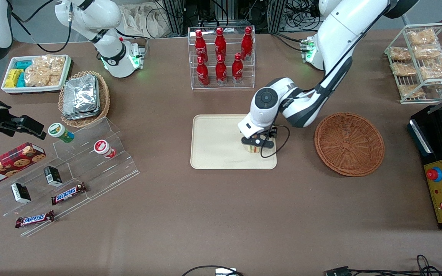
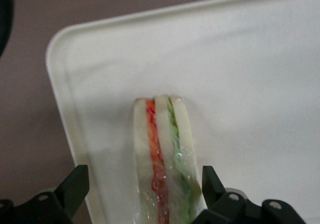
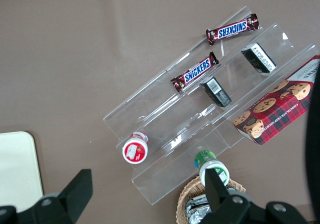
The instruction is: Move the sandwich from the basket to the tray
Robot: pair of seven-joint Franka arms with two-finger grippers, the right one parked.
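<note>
The gripper (image 2: 142, 194) hangs fingers spread around the sandwich (image 2: 162, 159), standing near the tray (image 1: 213, 153) edge nearest the basket (image 1: 349, 143); lifting crookedly could topple it.

A robotics lab staged as a snack shop: two white robot arms bolted to a brown table (image 1: 221, 214), cables trailing at twelve o'clock, an emergency-stop box (image 1: 440, 196) at three o'clock, and acrylic racks of cola bottles (image 1: 221, 53) and Snickers bars (image 1: 68, 193).
</note>
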